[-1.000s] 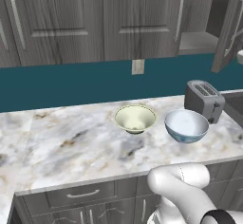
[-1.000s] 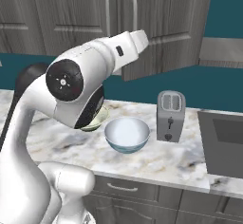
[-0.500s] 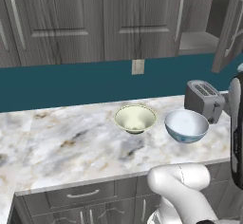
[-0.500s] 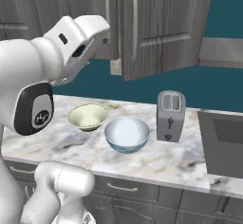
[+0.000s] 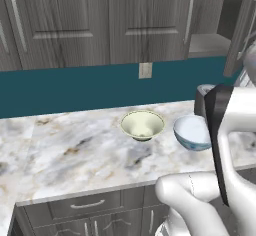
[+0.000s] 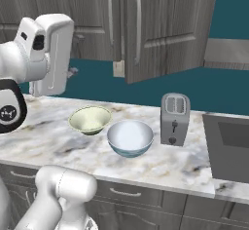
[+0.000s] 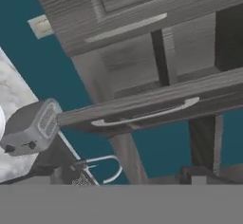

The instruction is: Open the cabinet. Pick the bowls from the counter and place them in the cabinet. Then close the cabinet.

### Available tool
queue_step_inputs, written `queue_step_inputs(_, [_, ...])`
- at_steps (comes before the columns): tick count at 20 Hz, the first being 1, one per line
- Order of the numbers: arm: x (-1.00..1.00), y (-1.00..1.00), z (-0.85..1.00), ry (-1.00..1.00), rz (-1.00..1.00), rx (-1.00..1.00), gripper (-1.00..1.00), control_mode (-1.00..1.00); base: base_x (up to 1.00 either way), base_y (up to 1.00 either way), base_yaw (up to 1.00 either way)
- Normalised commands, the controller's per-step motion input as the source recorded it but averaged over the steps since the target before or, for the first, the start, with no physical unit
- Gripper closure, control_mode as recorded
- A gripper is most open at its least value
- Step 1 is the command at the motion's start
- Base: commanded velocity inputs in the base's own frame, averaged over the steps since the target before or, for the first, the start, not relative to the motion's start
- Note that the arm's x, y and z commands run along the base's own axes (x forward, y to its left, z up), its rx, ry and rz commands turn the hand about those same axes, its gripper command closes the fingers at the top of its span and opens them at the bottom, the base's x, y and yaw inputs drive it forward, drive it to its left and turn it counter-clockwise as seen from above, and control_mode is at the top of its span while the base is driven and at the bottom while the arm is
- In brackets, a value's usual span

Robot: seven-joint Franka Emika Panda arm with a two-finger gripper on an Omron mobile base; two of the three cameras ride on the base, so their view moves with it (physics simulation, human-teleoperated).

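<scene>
The cabinet [image 5: 215, 42] has its right door [image 6: 168, 24] swung out, showing a bare shelf; the left door [image 5: 150, 20] is closed. In the hand view the open door [image 7: 142, 109] runs across edge-on with its silver handle. Both bowls sit side by side on the counter [image 5: 75, 150]: the cream-green one [image 5: 142, 125] [image 6: 90, 119] and the blue-patterned one [image 5: 192, 132] [image 6: 130, 137]. My arm [image 6: 48, 53] [image 5: 235, 145] is drawn back above the counter's near side, away from the bowls. The hand carries nothing, with the jaws spread wide.
A grey toaster [image 6: 174, 119] [image 7: 31, 128] stands just right of the bowls, partly behind my arm in the left base view. A dark sink basin [image 6: 228, 146] with a faucet [image 7: 102, 168] lies further right. Drawer fronts [image 5: 85, 205] run below the counter edge.
My arm has swung back from the open cabinet door toward the near side of the counter. The door stays open and the bowls have not moved.
</scene>
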Motion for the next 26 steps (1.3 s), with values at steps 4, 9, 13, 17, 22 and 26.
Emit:
queue_step_inputs(4, [0.09, 0.12, -0.13, 0.01, -0.05, -0.25, -1.00, -1.00, 0.00, 0.00, 0.00])
queue_step_inputs(9, [0.32, 0.04, 0.00, 0.05, -0.03, -0.12, -1.00, -1.00, 0.00, 0.00, 0.00])
queue_step_inputs(13, [0.46, 0.00, 0.00, 0.03, -0.02, -0.05, -1.00, -1.00, 0.00, 0.00, 0.00])
queue_step_inputs(17, [0.34, 0.00, -0.04, 0.00, -0.03, 0.00, -1.00, -1.00, 0.00, 0.00, 0.00])
queue_step_inputs(22, [0.34, 0.00, -0.01, 0.00, -0.02, 0.00, -1.00, -1.00, 0.00, 0.00, 0.00])
queue_step_inputs(26, [0.26, -0.01, -0.01, 0.00, -0.03, 0.01, -1.00, -1.00, 0.00, 0.00, 0.00])
